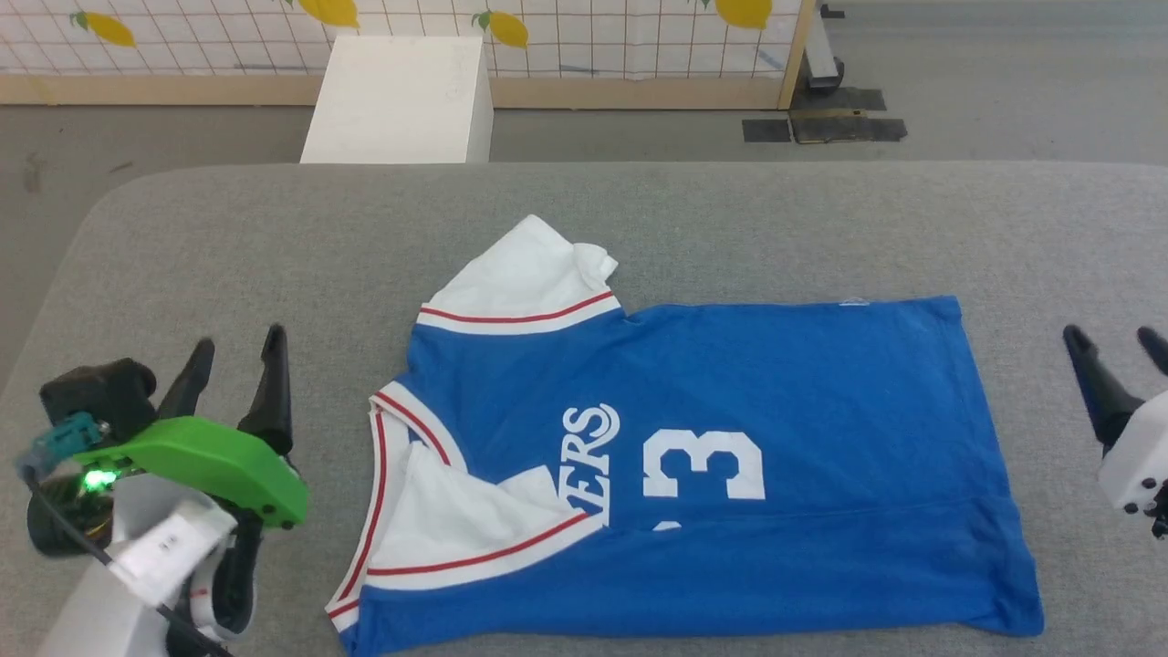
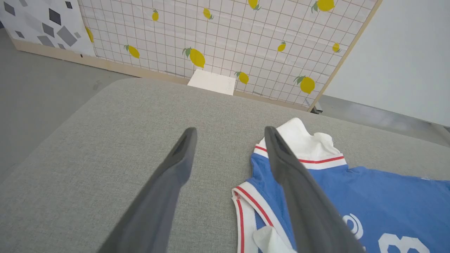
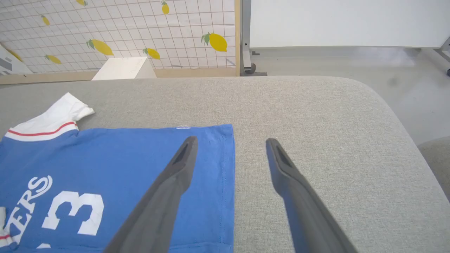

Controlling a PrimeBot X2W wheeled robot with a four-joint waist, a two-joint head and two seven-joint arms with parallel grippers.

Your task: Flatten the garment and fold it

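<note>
The blue jersey (image 1: 730, 438) lies flat on our grey tabletop (image 1: 228, 237). Our left gripper (image 1: 239, 339) sits left of it, our right gripper (image 1: 1111, 336) right of it, both jaws spread, empty.

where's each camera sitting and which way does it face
Head view: on the head, looking down at the royal-blue jersey with white sleeves on the grey padded table; shows left gripper, right gripper.
Left wrist view: left wrist, facing the collar end; own fingers.
Right wrist view: right wrist, facing the hem end; own fingers.
Wrist views share the white box.
</note>
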